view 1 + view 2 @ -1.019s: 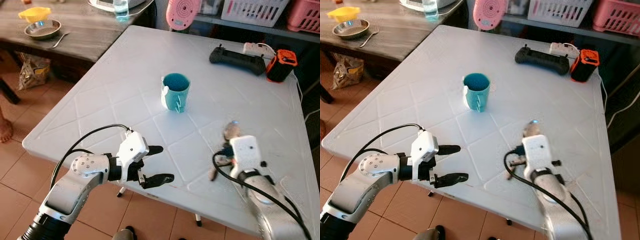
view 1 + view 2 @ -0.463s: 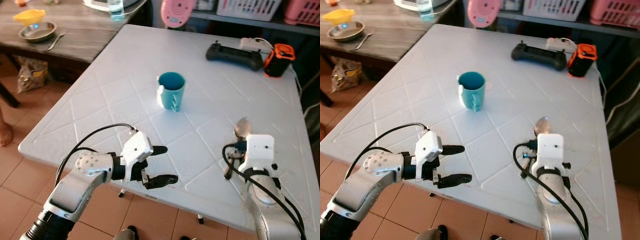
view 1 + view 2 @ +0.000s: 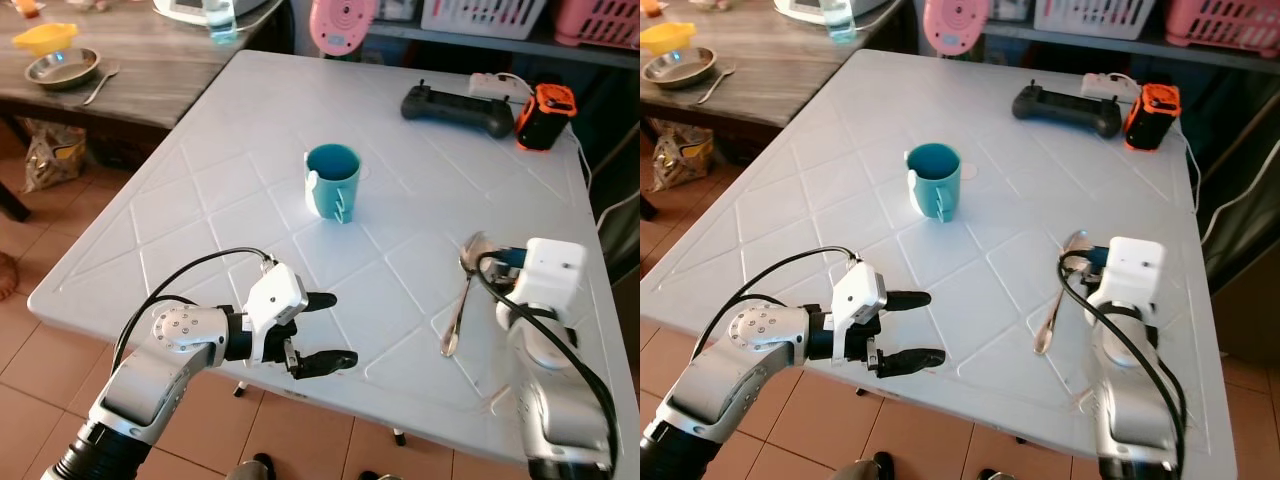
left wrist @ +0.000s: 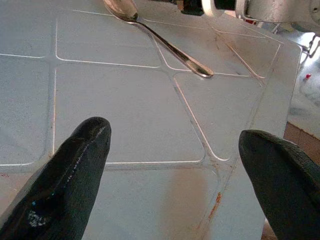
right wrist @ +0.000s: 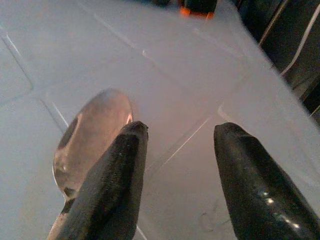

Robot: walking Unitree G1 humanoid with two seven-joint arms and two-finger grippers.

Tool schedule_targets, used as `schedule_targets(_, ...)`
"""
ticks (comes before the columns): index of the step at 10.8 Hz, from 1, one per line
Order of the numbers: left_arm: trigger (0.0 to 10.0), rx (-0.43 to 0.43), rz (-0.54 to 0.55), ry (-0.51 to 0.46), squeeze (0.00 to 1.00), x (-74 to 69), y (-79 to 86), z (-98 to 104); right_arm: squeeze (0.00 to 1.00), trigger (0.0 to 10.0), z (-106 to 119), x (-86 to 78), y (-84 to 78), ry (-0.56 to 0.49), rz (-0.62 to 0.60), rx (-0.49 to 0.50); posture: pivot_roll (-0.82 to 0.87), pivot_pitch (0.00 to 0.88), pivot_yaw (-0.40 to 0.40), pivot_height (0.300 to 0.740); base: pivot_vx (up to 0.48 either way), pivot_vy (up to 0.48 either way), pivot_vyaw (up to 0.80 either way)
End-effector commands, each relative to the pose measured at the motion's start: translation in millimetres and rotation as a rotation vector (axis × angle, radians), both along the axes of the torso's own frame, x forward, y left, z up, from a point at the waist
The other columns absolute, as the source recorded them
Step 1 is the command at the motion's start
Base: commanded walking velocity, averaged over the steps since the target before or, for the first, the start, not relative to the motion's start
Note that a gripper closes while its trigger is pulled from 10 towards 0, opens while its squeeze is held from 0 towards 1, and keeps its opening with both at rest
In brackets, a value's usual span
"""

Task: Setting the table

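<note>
Spoon (image 3: 462,293) released since a second ago, lay flat on surface (image 3: 220,180) beside right end effector (image 5: 172,175), fingers apart; left end effector (image 3: 322,332) apart, idle. Placement looked done.

We see wide bare counter (image 3: 230,190) between the teal mug (image 3: 331,181) and the near edge, open to a pass from the left. Our left claw (image 3: 322,330) hangs there, fingers spread, with nothing between them. On the right, the spoon (image 3: 458,300) lies flat just beside our right claw (image 5: 175,175). At the far edge, the black controller (image 3: 456,109) and orange device (image 3: 543,114) block reach.
</note>
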State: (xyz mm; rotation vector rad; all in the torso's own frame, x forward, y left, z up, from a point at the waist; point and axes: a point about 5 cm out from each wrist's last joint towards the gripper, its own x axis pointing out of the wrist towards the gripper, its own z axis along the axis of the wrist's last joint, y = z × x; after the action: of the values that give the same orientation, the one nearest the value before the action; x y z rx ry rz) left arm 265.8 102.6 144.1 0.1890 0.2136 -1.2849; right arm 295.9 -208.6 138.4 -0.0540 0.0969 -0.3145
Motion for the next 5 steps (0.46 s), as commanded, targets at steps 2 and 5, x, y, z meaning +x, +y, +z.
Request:
schedule_targets(2,10.0,0.022,-0.009,-0.004,0.0,-4.1,2.0,-1,1.0,10.0,-1,7.8,10.4,0.003,0.02,0.096,0.21,0.188,0.014,0.74,0.0,0.0,0.0)
schedule_targets(5,10.0,0.024,-0.008,-0.001,0.0,-4.6,3.0,-1,1.0,10.0,13,-4.6,67.5,-0.023,0.148,0.108,0.2,0.191,0.004,0.74,0.0,0.0,0.0)
